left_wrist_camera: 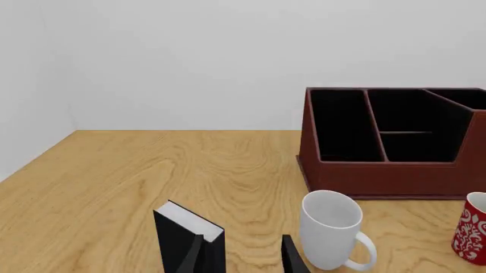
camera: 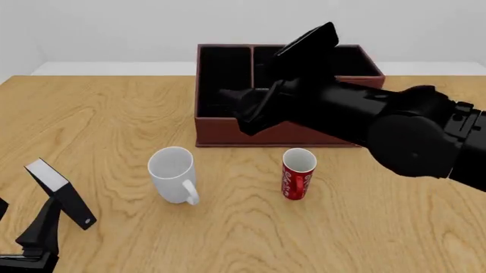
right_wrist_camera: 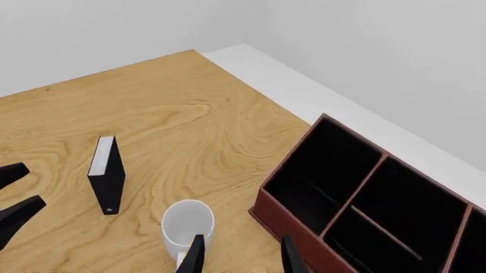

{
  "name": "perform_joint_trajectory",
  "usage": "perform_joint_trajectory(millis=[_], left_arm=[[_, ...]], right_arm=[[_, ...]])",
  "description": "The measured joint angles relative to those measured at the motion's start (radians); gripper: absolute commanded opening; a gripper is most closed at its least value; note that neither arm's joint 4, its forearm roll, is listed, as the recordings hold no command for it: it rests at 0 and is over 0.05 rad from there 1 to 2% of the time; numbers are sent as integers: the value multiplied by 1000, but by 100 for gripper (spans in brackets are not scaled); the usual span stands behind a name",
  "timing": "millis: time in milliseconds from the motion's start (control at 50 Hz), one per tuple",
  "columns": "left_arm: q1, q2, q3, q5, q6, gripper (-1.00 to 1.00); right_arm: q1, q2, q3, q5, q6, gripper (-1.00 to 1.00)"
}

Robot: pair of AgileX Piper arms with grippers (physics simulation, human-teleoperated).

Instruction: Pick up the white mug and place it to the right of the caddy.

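The white mug [camera: 173, 173] stands upright on the wooden table, in front of the caddy's left end, with its handle toward the camera side. It also shows in the left wrist view [left_wrist_camera: 330, 227] and the right wrist view [right_wrist_camera: 188, 224]. The reddish-brown caddy [camera: 227, 136] stands at the back middle, partly hidden by my right arm; it also shows in both wrist views [left_wrist_camera: 395, 170] [right_wrist_camera: 304, 227]. My right gripper [camera: 243, 111] is open and empty, held above the caddy's front left, up and behind the mug [right_wrist_camera: 241, 256]. My left gripper [camera: 34, 236] [left_wrist_camera: 243, 259] is open and empty at the near left.
A red mug with white lettering [camera: 297, 173] [left_wrist_camera: 472, 227] stands right of the white mug, in front of the caddy. A small black-and-white slanted block [camera: 61, 193] [left_wrist_camera: 190, 233] [right_wrist_camera: 106, 173] stands just beyond my left gripper. The table's [camera: 114, 114] far edge meets a white wall.
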Motion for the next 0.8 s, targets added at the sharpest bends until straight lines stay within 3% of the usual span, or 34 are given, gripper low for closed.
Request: perform_joint_trajectory(millis=[320,800], left_arm=[[0,0,0,0,0,100],[0,0,0,0,0,100]], right_arm=[[42,53,43,-70,46,100],[91,202,75,-161,50,100]])
